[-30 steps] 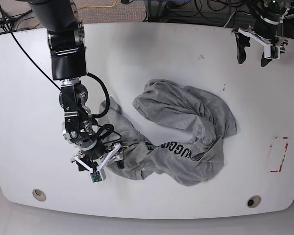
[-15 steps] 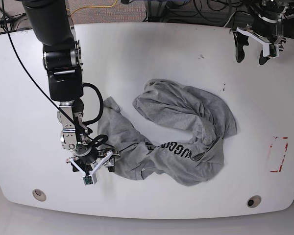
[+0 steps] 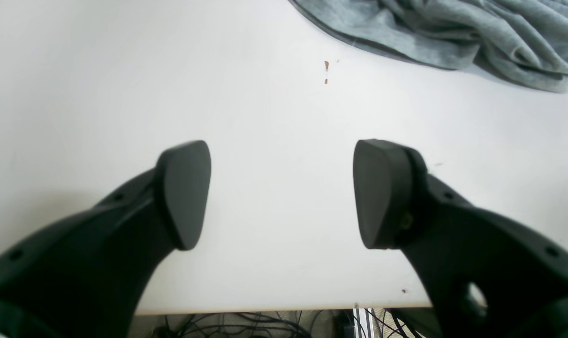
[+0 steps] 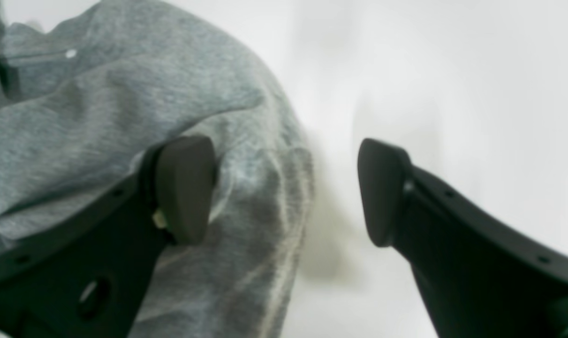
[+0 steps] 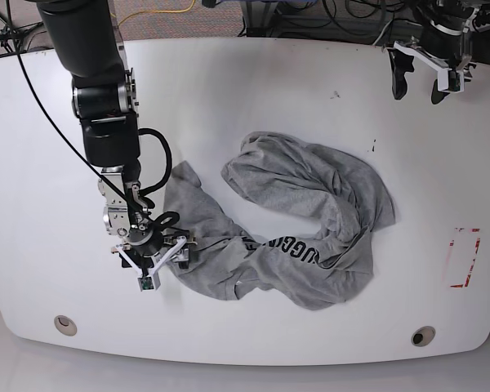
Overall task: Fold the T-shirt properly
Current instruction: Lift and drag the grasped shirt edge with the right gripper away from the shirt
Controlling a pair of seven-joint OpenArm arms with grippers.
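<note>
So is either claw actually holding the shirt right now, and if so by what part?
Nothing is held. The right claw is open, straddling an edge of the T-shirt without pinching it. The left claw is open over bare table.

The soft heather-grey cotton T-shirt (image 5: 310, 220) is showing black block lettering; the smooth white table (image 5: 253, 90) is bearing a red rectangular outline mark (image 5: 464, 257), and the black moulded gripper fingers (image 3: 183, 192) are looking matte
</note>
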